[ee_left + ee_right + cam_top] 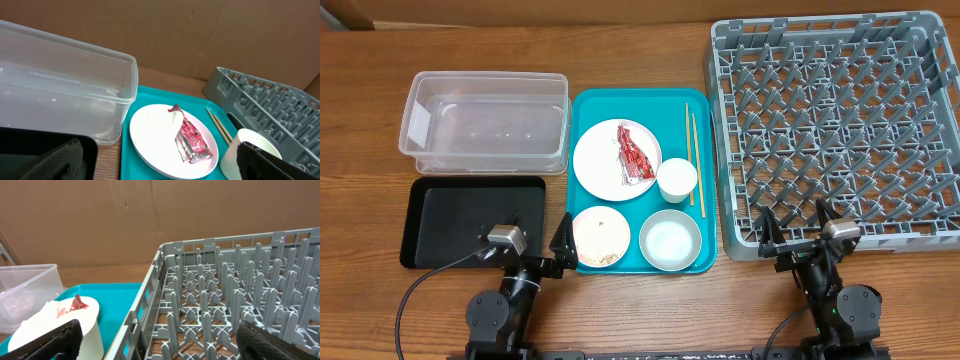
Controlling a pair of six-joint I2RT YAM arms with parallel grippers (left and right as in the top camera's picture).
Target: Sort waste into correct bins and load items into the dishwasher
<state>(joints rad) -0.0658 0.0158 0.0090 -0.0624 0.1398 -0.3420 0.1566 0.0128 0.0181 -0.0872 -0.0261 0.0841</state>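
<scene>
On the teal serving tray [588,110] a round white plate [600,160] holds a red-and-clear wrapper [633,153], also in the left wrist view [191,141]. A small white scrap [175,115] sits at the wrapper's far end. A white cup [676,180], two chopsticks [690,150], a pale pink bowl [599,235] with rice-like grains [610,258] and a whitish bowl [670,240] share that tray. My left gripper [538,232] is open and empty at the black tray's [450,215] right end. My right gripper [795,228] is open and empty over the dish rack's [835,130] front edge.
The clear plastic tub [485,120] stands behind the black tray at the left, and it holds nothing. The grey rack fills the right side and holds nothing. Brown cardboard walls stand behind the table in both wrist views.
</scene>
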